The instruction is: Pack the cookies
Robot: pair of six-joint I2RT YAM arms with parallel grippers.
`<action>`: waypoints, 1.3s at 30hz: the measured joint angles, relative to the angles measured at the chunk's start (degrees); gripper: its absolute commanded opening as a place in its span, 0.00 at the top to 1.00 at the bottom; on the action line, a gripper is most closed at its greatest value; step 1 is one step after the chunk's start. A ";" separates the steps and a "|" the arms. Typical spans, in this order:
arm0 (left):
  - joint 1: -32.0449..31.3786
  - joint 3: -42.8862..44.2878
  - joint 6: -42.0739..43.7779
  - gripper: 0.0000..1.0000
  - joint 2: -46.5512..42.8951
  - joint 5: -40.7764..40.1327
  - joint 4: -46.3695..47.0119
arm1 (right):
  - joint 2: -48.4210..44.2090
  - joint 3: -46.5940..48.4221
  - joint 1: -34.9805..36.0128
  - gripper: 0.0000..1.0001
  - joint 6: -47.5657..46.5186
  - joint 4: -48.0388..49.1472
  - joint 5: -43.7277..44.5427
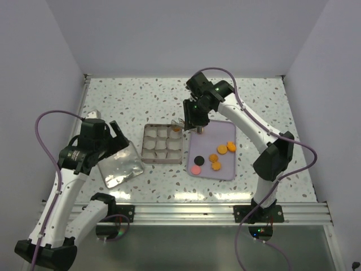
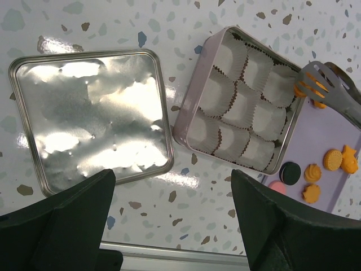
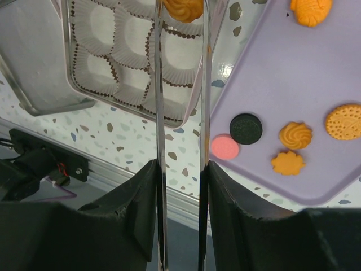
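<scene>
One orange cookie (image 3: 183, 8) is at the tip of the tongs (image 3: 159, 113), over the corner cup of the tin (image 2: 180, 118) nearest the tray. I cannot tell whether it touches the paper yet. The long tongs probably let the arm reach a single cup without crushing the fragile liners beside it. The right end effector (image 3: 180, 169) is easing its squeeze on the two tong blades so they let go of the cookie.

Seven more cookies (image 1: 222, 149) lie loose on the purple tray (image 1: 227, 168): five orange, one black and one pink. The tray lies right beside the tin, so each carry is short.

The tin holds nine white paper cups (image 2: 237, 101) in three rows. All look empty, save perhaps that corner one.

The lid (image 2: 90, 118) lies shiny side up on the counter (image 1: 141, 96), just left of the tin and out of the way. The left end effector (image 2: 172, 178) hangs above the lid's near edge, fingers spread wide and holding nothing, likely waiting to fit the lid once packing ends.
</scene>
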 measured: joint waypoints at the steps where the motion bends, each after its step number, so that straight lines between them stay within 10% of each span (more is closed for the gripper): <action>1: 0.00 0.00 0.00 0.11 -0.09 -0.02 -0.02 | 0.35 -0.09 0.00 0.60 0.00 0.13 0.00; 28: 0.00 0.02 0.31 0.10 1.57 -0.33 0.24 | -0.22 2.91 -2.34 0.50 -0.48 -1.57 1.99; 39: 0.00 0.02 1.07 0.10 1.99 -0.28 0.44 | -11.30 -12.41 -10.54 0.50 -2.84 -1.20 3.80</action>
